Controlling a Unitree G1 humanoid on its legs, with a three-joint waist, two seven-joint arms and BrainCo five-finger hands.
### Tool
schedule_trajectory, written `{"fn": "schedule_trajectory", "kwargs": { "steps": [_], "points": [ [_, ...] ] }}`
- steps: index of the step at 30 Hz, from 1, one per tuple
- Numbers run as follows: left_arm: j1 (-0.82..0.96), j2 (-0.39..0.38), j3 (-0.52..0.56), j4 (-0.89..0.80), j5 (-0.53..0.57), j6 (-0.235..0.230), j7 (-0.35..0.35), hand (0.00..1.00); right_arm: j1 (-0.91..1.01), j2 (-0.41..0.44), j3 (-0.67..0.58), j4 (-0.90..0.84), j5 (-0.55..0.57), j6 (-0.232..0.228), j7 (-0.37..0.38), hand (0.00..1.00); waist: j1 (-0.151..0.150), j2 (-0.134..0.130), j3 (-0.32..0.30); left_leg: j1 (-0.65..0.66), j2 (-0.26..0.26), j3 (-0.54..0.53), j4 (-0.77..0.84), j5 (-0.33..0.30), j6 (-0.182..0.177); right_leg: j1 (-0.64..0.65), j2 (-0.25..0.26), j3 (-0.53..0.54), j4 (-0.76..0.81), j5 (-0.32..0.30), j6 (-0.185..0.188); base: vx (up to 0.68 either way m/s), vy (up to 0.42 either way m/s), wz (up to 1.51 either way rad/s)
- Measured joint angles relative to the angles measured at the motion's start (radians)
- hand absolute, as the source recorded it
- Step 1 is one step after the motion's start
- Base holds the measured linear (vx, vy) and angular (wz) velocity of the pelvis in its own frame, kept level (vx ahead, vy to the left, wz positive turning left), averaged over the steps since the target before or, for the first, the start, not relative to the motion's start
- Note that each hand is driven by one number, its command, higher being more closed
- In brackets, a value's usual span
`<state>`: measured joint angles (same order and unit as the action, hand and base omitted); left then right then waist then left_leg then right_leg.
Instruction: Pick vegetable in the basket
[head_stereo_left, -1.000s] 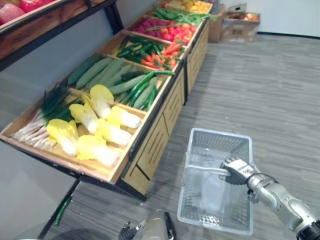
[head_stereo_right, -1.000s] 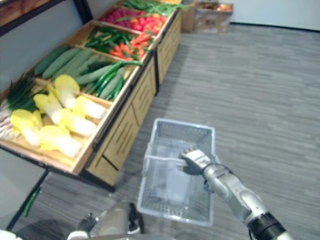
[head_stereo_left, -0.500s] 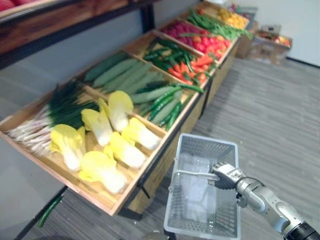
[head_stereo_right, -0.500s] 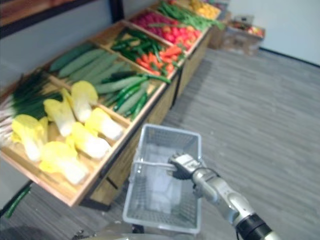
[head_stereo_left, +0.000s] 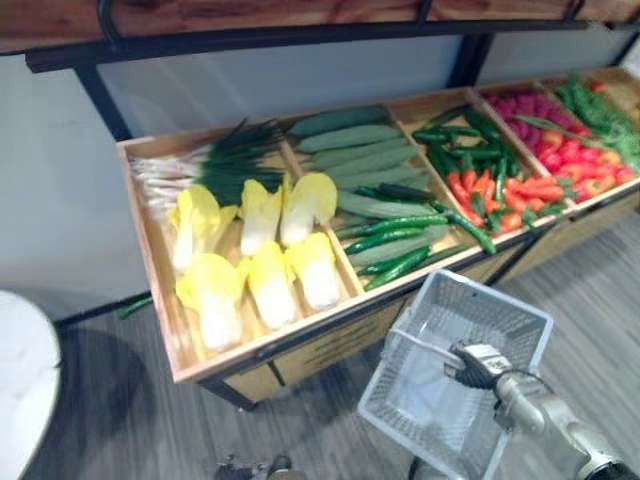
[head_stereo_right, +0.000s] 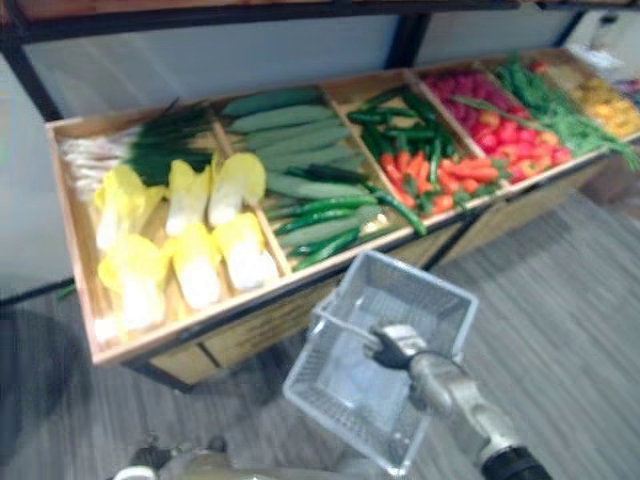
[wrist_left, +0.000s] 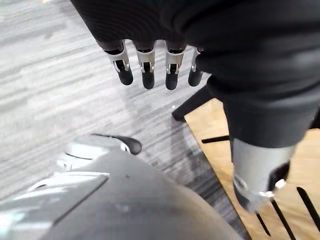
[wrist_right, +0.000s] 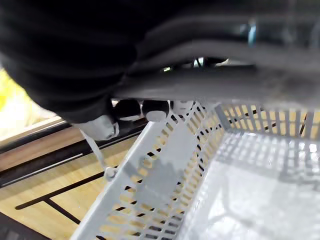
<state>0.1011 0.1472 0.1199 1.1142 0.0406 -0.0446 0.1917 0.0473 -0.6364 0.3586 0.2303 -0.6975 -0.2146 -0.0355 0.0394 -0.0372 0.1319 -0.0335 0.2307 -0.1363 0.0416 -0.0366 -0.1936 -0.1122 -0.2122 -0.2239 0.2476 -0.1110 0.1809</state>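
Low over the floor (wrist_left: 50, 75) beside the wooden stand (head_stereo_left: 320, 338), the left hand (wrist_left: 147, 67) hangs with fingers straight, grasping nothing. Farther out, the right hand (head_stereo_left: 478, 364) is curled round the basket (head_stereo_left: 400, 395) handle. Beyond, cabbages (head_stereo_left: 262, 283) and cucumbers (head_stereo_left: 350, 135) lie in the stand's compartments.

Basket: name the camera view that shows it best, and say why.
The right eye view: the whole basket is in frame, held by its handle in the right hand. The left eye view has its near corner at the picture's edge. The right wrist view gives two mesh walls and some of the bottom, very close.
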Motion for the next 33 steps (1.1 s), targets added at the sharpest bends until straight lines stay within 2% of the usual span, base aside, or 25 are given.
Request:
{"fn": "schedule_trajectory", "kwargs": {
  "steps": [1, 2, 3, 5, 6, 7, 10, 13, 17, 19, 22, 23, 24, 26, 28, 31, 33],
  "points": [
    [0.015, -0.010, 0.031, 0.001, -0.001, 0.000, 0.000, 0.00, 0.009, 0.002, 0.000, 0.017, 0.000, 0.000, 0.000, 1.00, 0.001, 0.031, -0.010, 0.000, 0.030, 0.015, -0.021, 0.062, -0.014, 0.009, 0.029, -0.026, 0.010, -0.016, -0.026, 0.01, -0.314, 0.41],
    [0.023, -0.014, 0.050, 0.001, -0.005, -0.001, 0.001, 0.00, 0.018, 0.009, -0.008, 0.022, 0.003, 0.000, 0.000, 1.00, 0.002, 0.031, -0.008, -0.003, 0.037, 0.019, -0.024, 0.093, -0.013, 0.016, 0.038, -0.040, 0.009, -0.022, -0.036, 0.02, -0.381, 0.57],
    [0.034, -0.020, 0.085, 0.002, -0.041, 0.001, 0.003, 0.00, 0.042, 0.024, -0.036, 0.025, 0.011, -0.004, -0.002, 1.00, -0.006, 0.024, -0.003, -0.021, 0.040, 0.028, -0.021, 0.156, -0.007, 0.030, 0.043, -0.070, 0.003, -0.030, -0.051, 0.01, -0.292, 0.60],
    [0.050, -0.035, 0.105, 0.002, -0.078, 0.003, 0.003, 0.00, 0.083, 0.031, -0.083, 0.032, 0.037, -0.013, -0.007, 1.00, -0.010, 0.016, 0.001, -0.047, 0.040, 0.104, -0.021, 0.233, 0.036, 0.041, 0.044, -0.114, -0.009, -0.036, -0.063, -0.02, -0.297, 0.66],
    [0.055, -0.044, 0.109, 0.002, -0.081, 0.006, 0.001, 0.00, 0.114, 0.037, -0.117, 0.047, 0.043, -0.017, -0.008, 1.00, -0.011, 0.017, 0.003, -0.051, 0.040, 0.197, -0.021, 0.257, 0.063, 0.051, 0.045, -0.132, -0.015, -0.040, -0.073, -0.03, -0.254, 0.46],
    [0.068, -0.052, 0.124, 0.001, -0.089, 0.007, 0.001, 0.00, 0.135, 0.057, -0.161, 0.072, 0.046, -0.018, -0.010, 1.00, -0.010, 0.018, 0.001, -0.048, 0.039, 0.280, -0.015, 0.258, 0.067, 0.056, 0.047, -0.137, -0.020, -0.046, -0.081, -0.01, -0.151, 0.28],
    [0.096, -0.065, 0.166, 0.002, -0.101, 0.011, 0.001, 0.00, 0.183, 0.099, -0.272, 0.115, 0.074, -0.016, -0.014, 1.00, -0.018, 0.026, -0.002, -0.037, 0.036, 0.392, -0.043, 0.242, 0.072, 0.050, 0.062, -0.132, -0.045, -0.039, -0.075, 0.00, -0.018, -0.03],
    [0.106, -0.076, 0.220, 0.002, -0.100, 0.011, 0.001, 0.00, 0.223, 0.112, -0.366, 0.172, 0.088, -0.018, -0.015, 1.00, -0.033, 0.043, -0.012, -0.006, 0.034, 0.429, -0.092, 0.209, 0.065, 0.050, 0.069, -0.121, -0.056, -0.027, -0.068, 0.03, 0.086, -0.08],
    [0.094, -0.063, 0.298, -0.006, -0.098, 0.010, 0.010, 0.00, 0.219, 0.167, -0.526, 0.322, 0.120, -0.004, -0.047, 1.00, -0.058, 0.040, -0.015, 0.025, -0.005, 0.457, -0.135, 0.191, 0.066, 0.072, 0.045, -0.109, -0.090, 0.002, -0.042, 0.05, 0.142, -0.03],
    [0.088, -0.052, 0.352, -0.022, -0.099, 0.009, 0.036, 0.00, 0.215, 0.180, -0.582, 0.408, 0.156, 0.008, -0.051, 1.00, -0.063, 0.043, -0.016, 0.041, -0.025, 0.465, -0.136, 0.190, 0.065, 0.092, 0.030, -0.098, -0.113, 0.019, -0.033, 0.04, 0.117, -0.10],
    [0.077, -0.038, 0.418, -0.067, -0.117, 0.004, 0.083, 0.00, 0.215, 0.186, -0.654, 0.522, 0.168, 0.022, -0.054, 1.00, -0.065, 0.070, -0.031, 0.051, -0.029, 0.482, -0.136, 0.175, 0.067, 0.100, 0.027, -0.093, -0.125, 0.028, -0.030, 0.00, 0.041, -0.08],
    [0.076, -0.038, 0.431, -0.092, -0.121, 0.002, 0.095, 0.00, 0.216, 0.187, -0.669, 0.543, 0.170, 0.026, -0.055, 1.00, -0.064, 0.071, -0.032, 0.053, -0.029, 0.482, -0.137, 0.174, 0.066, 0.100, 0.026, -0.093, -0.125, 0.028, -0.030, -0.04, 0.035, 0.02],
    [0.077, -0.038, 0.445, -0.156, -0.139, -0.003, 0.124, 0.00, 0.217, 0.187, -0.697, 0.578, 0.184, 0.034, -0.056, 1.00, -0.064, 0.089, -0.044, 0.054, -0.028, 0.481, -0.137, 0.168, 0.066, 0.100, 0.027, -0.095, -0.124, 0.028, -0.029, -0.04, 0.021, 0.06],
    [0.088, -0.044, 0.455, -0.304, -0.148, -0.015, 0.162, 0.00, 0.231, 0.190, -0.739, 0.625, 0.188, 0.040, -0.056, 1.00, -0.062, 0.097, -0.049, 0.054, -0.026, 0.477, -0.137, 0.157, 0.064, 0.102, 0.029, -0.100, -0.123, 0.028, -0.030, -0.04, 0.020, 0.05],
    [0.105, -0.066, 0.482, -0.547, -0.139, -0.042, 0.220, 0.00, 0.235, 0.218, -0.799, 0.674, 0.196, 0.041, -0.060, 1.00, -0.061, 0.103, -0.053, 0.052, -0.028, 0.463, -0.138, 0.154, 0.064, 0.104, 0.028, -0.107, -0.124, 0.028, -0.033, -0.04, 0.016, 0.06],
    [0.105, -0.094, 0.482, -0.774, -0.048, -0.073, 0.288, 0.00, 0.250, 0.266, -0.853, 0.718, 0.196, 0.042, -0.068, 1.00, -0.063, 0.102, -0.057, 0.052, -0.032, 0.447, -0.142, 0.149, 0.063, 0.118, 0.023, -0.124, -0.125, 0.027, -0.032, -0.02, 0.019, 0.17],
    [0.104, -0.120, 0.480, -0.862, 0.002, -0.079, 0.319, 0.00, 0.251, 0.281, -0.866, 0.729, 0.196, 0.045, -0.070, 1.00, -0.063, 0.102, -0.058, 0.051, -0.035, 0.445, -0.142, 0.148, 0.065, 0.118, 0.020, -0.124, -0.125, 0.028, -0.032, 0.00, 0.013, 0.03]
  ]
}}
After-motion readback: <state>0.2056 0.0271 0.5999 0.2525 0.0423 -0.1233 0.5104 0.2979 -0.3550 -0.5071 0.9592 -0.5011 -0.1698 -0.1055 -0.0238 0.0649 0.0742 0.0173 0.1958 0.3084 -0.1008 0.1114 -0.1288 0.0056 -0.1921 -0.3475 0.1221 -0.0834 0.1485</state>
